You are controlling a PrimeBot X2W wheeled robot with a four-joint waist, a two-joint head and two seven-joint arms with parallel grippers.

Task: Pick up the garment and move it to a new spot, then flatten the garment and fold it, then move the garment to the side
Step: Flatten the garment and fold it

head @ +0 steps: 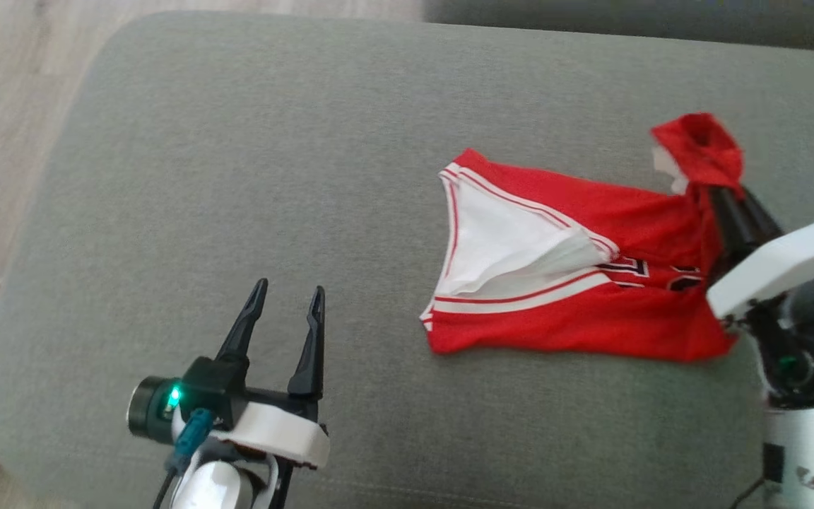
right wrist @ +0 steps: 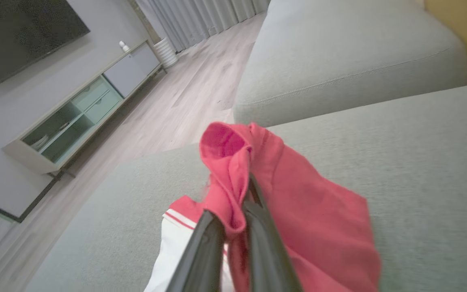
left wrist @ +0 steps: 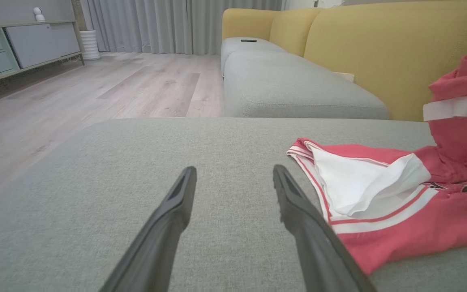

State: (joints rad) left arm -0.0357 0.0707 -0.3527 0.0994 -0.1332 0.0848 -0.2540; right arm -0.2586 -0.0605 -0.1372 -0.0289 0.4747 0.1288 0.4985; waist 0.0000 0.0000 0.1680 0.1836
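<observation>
Head view: the garment [head: 555,332] lies on the grey cushion [head: 308,141], long axis left to right, well to the right of the left gripper [head: 290,286], jaws apart and empty.
Left wrist view: the garment [left wrist: 399,235] sits ahead and to the right.
Right wrist view: the right gripper [right wrist: 229,196], the nearer one, is clamped on the garment's raised red corner.

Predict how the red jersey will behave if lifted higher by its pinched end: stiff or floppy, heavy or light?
Probably floppy: the red jersey droops and bunches around the right hand pinching one end. Likely light, since that thin pinch holds the end up. It may drag, as most lies creased on the grey cushion.
</observation>
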